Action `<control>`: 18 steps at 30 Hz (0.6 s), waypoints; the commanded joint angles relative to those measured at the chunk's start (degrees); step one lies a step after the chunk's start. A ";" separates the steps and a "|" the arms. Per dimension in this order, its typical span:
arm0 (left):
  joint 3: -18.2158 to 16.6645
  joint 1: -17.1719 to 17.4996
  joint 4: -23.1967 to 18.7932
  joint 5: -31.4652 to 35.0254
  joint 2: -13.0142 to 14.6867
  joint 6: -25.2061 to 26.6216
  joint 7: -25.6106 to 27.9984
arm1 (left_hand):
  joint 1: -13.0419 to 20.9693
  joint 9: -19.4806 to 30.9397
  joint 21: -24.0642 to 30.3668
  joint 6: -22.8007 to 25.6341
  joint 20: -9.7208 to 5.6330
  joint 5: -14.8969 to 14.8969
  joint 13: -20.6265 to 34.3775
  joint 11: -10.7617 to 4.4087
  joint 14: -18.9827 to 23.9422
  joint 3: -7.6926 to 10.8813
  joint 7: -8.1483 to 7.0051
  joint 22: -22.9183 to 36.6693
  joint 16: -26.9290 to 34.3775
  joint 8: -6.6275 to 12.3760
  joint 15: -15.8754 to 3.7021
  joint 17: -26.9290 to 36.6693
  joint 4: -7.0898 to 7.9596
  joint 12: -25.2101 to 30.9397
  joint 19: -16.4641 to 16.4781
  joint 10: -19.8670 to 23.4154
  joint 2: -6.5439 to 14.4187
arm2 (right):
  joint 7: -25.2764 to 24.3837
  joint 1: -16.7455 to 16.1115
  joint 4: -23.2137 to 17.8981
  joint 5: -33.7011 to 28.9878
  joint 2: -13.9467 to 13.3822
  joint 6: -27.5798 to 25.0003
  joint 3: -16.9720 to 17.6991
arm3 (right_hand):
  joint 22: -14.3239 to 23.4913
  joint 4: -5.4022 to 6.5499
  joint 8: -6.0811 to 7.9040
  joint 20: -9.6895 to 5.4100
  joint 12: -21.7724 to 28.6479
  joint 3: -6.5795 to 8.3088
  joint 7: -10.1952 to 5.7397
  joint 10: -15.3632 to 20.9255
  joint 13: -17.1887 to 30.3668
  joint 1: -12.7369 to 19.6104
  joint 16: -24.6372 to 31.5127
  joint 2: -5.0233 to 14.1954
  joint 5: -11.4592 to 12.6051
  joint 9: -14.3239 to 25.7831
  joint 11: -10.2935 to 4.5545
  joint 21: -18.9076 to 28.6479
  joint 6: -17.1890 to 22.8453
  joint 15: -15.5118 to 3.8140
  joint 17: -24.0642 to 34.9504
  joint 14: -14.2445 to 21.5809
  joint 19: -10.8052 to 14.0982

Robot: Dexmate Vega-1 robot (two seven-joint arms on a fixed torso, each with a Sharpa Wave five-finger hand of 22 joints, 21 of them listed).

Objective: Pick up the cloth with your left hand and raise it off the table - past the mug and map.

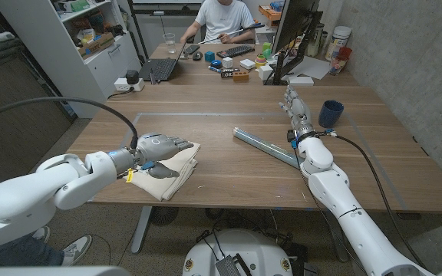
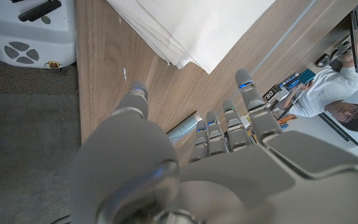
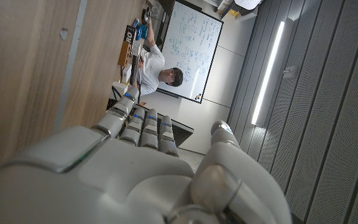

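Well beyond the right hand's fingers, a person sits at a far table carrying an open laptop, a keyboard and a dark monitor. A white power strip lies beyond the left hand's fingers.

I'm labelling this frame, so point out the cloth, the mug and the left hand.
cloth (image 1: 176, 170): head view, on its folded middle.
mug (image 1: 330, 113): head view, on its blue side wall.
left hand (image 1: 159, 146): head view, on its back, over the cloth.
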 commanded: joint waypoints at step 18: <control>-2.61 6.98 -0.42 4.27 -8.63 -3.05 -5.17 | -0.54 0.21 -1.03 0.51 -0.11 0.59 0.82 -0.38 -0.19 -0.80 0.50 0.14 -0.26 0.18 0.10 0.00 -0.24 0.79 -0.95 0.87 0.59 | -0.33 0.73 2.13 -0.26 1.13 -0.49 -0.63 | 0.12 0.13 -0.18 0.45 -0.38 -0.03 -0.03 0.42 0.30 -0.68 0.02 0.10 0.11 0.20 0.17 0.10 0.59 0.07 0.23 0.71 0.36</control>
